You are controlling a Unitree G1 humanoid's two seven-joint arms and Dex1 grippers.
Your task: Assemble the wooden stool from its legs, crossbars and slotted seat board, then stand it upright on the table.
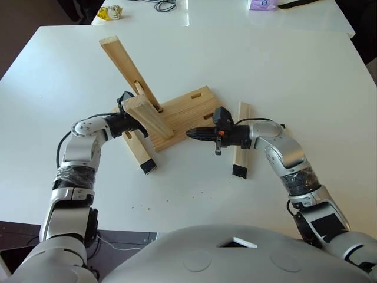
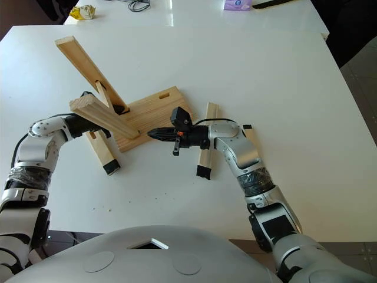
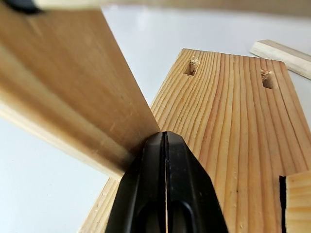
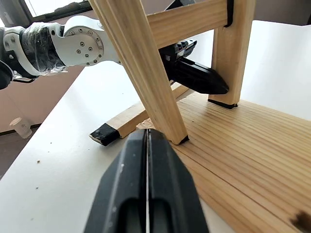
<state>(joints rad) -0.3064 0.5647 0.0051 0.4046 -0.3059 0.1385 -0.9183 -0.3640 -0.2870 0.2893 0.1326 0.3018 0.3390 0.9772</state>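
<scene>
The slotted seat board (image 1: 191, 106) lies flat on the white table. Two legs stand in its slots: a long one (image 1: 126, 68) leaning back to the left and a nearer one (image 1: 150, 117), joined by a short crossbar (image 1: 139, 88). My left gripper (image 3: 164, 138) is shut and empty, its tip against the farther leg where it meets the board. My right gripper (image 1: 191, 134) is also shut and empty. It points left over the board's front edge, close to the foot of the nearer leg (image 4: 160, 97).
A loose leg (image 1: 140, 152) with a black end lies beside the board's left side. Another loose leg (image 1: 241, 138) lies beside my right forearm, and a further piece shows past that forearm (image 2: 247, 131). A yellow item (image 1: 110, 12) and cables lie on the far table.
</scene>
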